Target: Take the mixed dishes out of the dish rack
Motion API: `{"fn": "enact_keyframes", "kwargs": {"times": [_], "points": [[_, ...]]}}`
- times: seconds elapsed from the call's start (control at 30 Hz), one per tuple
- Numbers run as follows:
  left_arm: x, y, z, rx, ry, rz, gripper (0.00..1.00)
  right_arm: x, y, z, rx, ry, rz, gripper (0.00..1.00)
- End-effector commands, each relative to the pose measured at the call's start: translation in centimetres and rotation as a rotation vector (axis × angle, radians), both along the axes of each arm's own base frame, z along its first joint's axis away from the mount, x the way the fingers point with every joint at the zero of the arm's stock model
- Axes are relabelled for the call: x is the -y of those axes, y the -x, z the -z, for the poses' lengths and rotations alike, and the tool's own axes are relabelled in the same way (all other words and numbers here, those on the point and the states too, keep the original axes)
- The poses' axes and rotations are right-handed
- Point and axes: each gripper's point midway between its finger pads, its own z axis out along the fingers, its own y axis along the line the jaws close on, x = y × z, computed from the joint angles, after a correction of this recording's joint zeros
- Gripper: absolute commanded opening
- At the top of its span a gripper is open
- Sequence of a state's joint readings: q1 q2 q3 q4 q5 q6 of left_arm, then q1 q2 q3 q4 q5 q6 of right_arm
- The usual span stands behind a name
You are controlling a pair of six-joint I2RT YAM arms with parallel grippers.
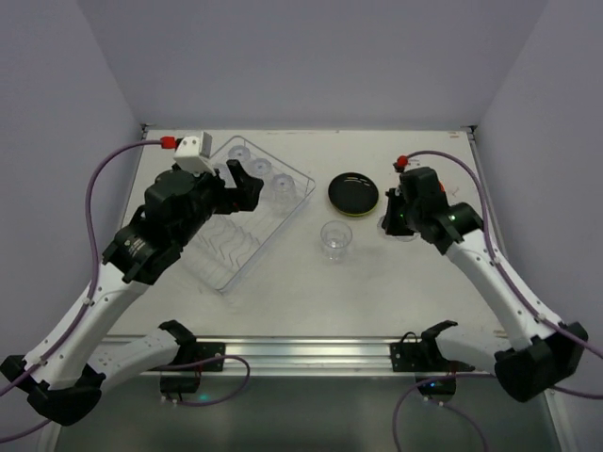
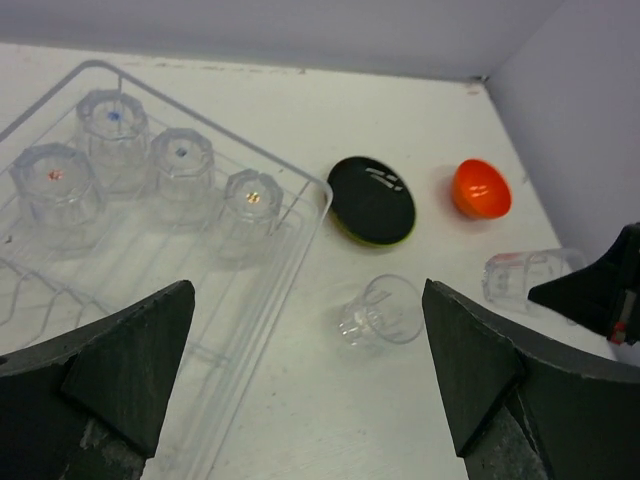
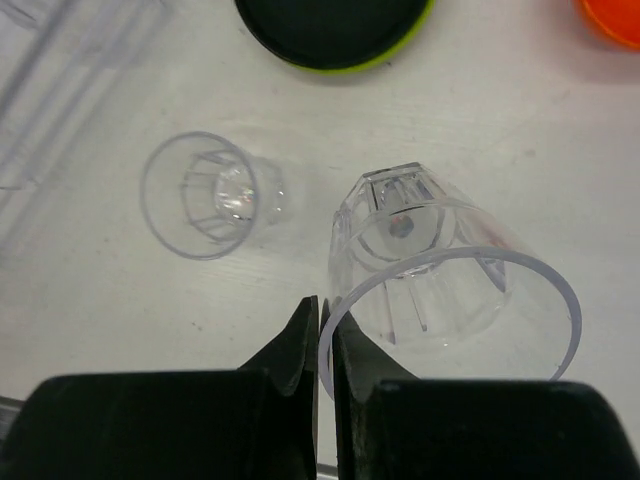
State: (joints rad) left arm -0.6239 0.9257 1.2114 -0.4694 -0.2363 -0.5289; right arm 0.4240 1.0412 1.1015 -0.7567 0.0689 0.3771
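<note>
Clear ribbed cup (image 3: 430, 265), rim pinched between the right jaws.

Both arms: white link shells (image 1: 80, 315), black joint housings (image 1: 170, 212) and bases (image 1: 532, 363). Purple cable (image 1: 92, 193) loops off each wrist, red connector (image 1: 168, 142) at the end. White box (image 1: 195, 151) on left wrist. Green LED (image 1: 450, 217) on right forearm. Left claw (image 2: 308, 300) fingers (image 2: 130, 370): matte black wedges, scuffed edges. Right claw (image 3: 322, 312) tips narrow, same black.

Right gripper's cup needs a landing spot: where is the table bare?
Bare: near table strip between clear plastic dish rack and right arm, nearer than the loose clear plastic cup. Crowded: around round black plate and orange-red bowl.
</note>
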Motion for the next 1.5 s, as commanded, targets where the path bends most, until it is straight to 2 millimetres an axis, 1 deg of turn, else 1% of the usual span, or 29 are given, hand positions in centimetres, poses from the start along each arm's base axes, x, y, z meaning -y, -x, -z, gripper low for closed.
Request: {"fn": "enact_keyframes", "kwargs": {"times": [0.0,0.03,0.07,0.1,0.13,0.2,0.23,0.27,0.3,0.33,0.37,0.4,0.43,0.53,0.63,0.73,0.9,1.1,1.2,1.23,1.3,1.33,1.37,1.43,1.47], "points": [[-1.9,0.8,2.4,-0.07,-0.208,0.004,1.0,2.1,-1.0,2.8,-0.157,0.214,0.032,0.0],[-2.3,1.2,2.3,-0.064,-0.219,0.002,1.0,1.7,-1.3,3.3,-0.185,0.227,0.01,0.0],[-2.8,1.5,2.9,-0.076,-0.249,-0.001,1.0,1.6,-1.6,3.8,-0.213,0.243,0.001,0.0],[-3.3,1.7,3.3,-0.082,-0.269,-0.013,1.0,1.5,-2.2,5.0,-0.252,0.274,-0.003,0.0],[-3.7,2.0,4.5,-0.092,-0.296,-0.017,1.0,1.6,-2.8,5.1,-0.253,0.294,-0.007,0.0],[-4.9,1.8,6.1,-0.097,-0.347,-0.059,1.0,1.6,-3.8,5.8,-0.252,0.32,-0.002,0.0],[-5.3,1.9,6.4,-0.085,-0.346,-0.078,1.0,1.2,-4.1,6.7,-0.265,0.325,-0.019,0.0],[-5.6,2.0,8.6,-0.116,-0.376,-0.083,1.0,0.8,-4.5,7.2,-0.267,0.313,-0.031,0.0],[-6.0,2.1,9.0,-0.106,-0.38,-0.095,1.0,0.6,-4.6,7.7,-0.281,0.309,-0.037,0.0],[-6.2,2.1,9.6,-0.105,-0.383,-0.104,1.0,0.2,-4.5,8.7,-0.311,0.313,-0.048,0.0],[-6.3,1.9,9.7,-0.095,-0.374,-0.119,1.0,0.0,-4.6,9.1,-0.317,0.314,-0.053,0.0],[-6.6,1.8,10.7,-0.105,-0.384,-0.136,1.0,-0.3,-4.8,9.3,-0.314,0.308,-0.058,0.0],[-6.6,1.7,10.5,-0.093,-0.376,-0.145,1.0,-0.8,-4.7,10.0,-0.333,0.297,-0.077,0.0],[-6.8,1.4,10.6,-0.093,-0.388,-0.158,1.0,-1.6,-4.8,10.8,-0.344,0.291,-0.099,0.0],[-6.8,1.3,10.9,-0.101,-0.397,-0.164,1.0,-2.9,-4.8,11.0,-0.338,0.277,-0.126,0.0],[-7.0,1.4,11.3,-0.108,-0.394,-0.169,1.0,-3.6,-4.8,11.4,-0.341,0.267,-0.136,0.0],[-7.4,1.7,11.2,-0.105,-0.393,-0.18,1.0,-3.6,-4.7,12.8,-0.369,0.277,-0.139,0.0],[-7.3,1.5,10.4,-0.1,-0.384,-0.184,1.0,-3.0,-4.3,13.0,-0.361,0.288,-0.117,0.02],[-7.1,1.4,9.9,-0.098,-0.378,-0.182,1.0,-3.2,-3.9,13.1,-0.365,0.275,-0.127,0.04],[-7.1,1.4,9.9,-0.102,-0.38,-0.184,1.0,-3.3,-3.7,13.0,-0.364,0.262,-0.135,0.06],[-7.2,1.3,9.5,-0.101,-0.375,-0.193,1.0,-3.4,-3.4,13.1,-0.355,0.25,-0.137,0.16],[-7.3,1.4,9.5,-0.108,-0.375,-0.201,1.0,-3.6,-3.3,12.7,-0.341,0.237,-0.144,0.27],[-7.6,1.3,9.3,-0.108,-0.375,-0.219,1.0,-3.5,-3.2,12.5,-0.336,0.236,-0.141,0.33],[-7.8,1.2,8.7,-0.105,-0.367,-0.237,1.0,-3.4,-3.2,11.9,-0.319,0.236,-0.134,0.4],[-8.0,1.1,8.5,-0.107,-0.361,-0.255,1.0,-3.3,-3.2,11.0,-0.296,0.23,-0.128,0.45]]}}
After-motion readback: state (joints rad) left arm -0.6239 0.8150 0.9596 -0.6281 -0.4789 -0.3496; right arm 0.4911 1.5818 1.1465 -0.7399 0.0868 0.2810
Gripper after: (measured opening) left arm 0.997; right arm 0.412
